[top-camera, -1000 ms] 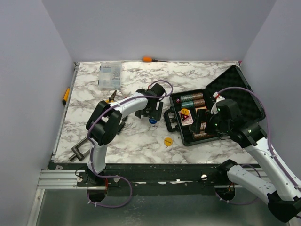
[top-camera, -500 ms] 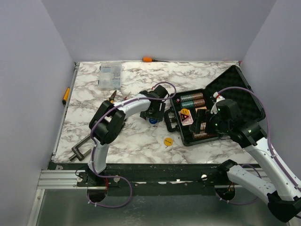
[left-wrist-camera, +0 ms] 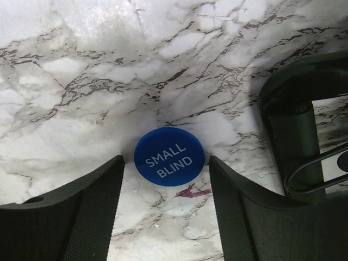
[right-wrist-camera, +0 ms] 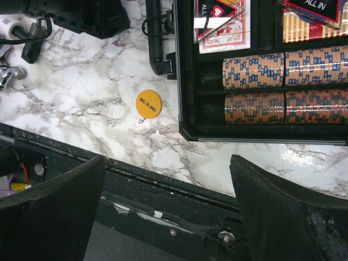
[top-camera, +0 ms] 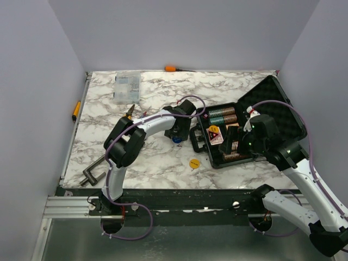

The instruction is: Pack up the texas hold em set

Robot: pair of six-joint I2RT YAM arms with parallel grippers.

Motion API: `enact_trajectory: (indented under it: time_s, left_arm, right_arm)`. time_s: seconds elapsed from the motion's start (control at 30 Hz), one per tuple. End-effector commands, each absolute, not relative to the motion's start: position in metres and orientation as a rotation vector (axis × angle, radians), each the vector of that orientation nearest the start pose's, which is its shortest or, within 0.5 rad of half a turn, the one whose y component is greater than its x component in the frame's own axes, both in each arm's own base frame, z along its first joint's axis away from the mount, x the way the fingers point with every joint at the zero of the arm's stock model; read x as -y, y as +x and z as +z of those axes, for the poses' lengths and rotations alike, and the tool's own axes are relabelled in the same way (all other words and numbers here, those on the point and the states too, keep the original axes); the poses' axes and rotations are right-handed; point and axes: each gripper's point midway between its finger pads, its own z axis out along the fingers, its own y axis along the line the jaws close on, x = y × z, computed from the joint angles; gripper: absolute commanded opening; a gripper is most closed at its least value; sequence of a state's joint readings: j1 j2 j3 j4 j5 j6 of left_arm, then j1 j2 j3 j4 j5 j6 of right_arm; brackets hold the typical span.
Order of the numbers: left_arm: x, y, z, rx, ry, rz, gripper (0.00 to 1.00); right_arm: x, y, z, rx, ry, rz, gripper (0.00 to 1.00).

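L arm stretched fwd, left end effector (left-wrist-camera: 166,163) low, jaws apart; right end effector (right-wrist-camera: 167,160) wide open, seemingly hovering higher.

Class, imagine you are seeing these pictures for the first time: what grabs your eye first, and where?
The open black case lies right of centre on the marble table, chip stacks rowed inside. Beside its handle, the left end effector straddles a blue SMALL BLIND disc; a yellow disc lies nearer the front edge.

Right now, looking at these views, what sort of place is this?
Probably a robot test cell: a marble-patterned table boxed in by plain grey walls, the left arm and right arm mounted at its near edge, and a clear parts box on it.
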State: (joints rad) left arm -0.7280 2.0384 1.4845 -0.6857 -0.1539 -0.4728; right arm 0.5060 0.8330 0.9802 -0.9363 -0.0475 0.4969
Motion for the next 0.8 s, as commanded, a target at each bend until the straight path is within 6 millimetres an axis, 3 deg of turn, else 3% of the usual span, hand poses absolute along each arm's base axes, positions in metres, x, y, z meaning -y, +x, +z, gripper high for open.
enact_trajectory:
  time_s: [0.0,0.43,0.77]
  left_arm:
    - [0.271,0.312,-0.005,-2.816,0.336,-0.014,0.6]
    - [0.266,0.298,-0.022,-2.845,0.346,0.025,0.44]
    - [0.262,0.293,0.0,-2.778,0.351,0.018,0.43]
  right_arm:
    - [-0.134,0.18,0.207,-2.425,-0.047,0.538,1.0]
    - [-0.133,0.18,0.206,-2.427,-0.059,0.525,1.0]
    - [-0.134,0.182,0.208,-2.419,-0.057,0.53,1.0]
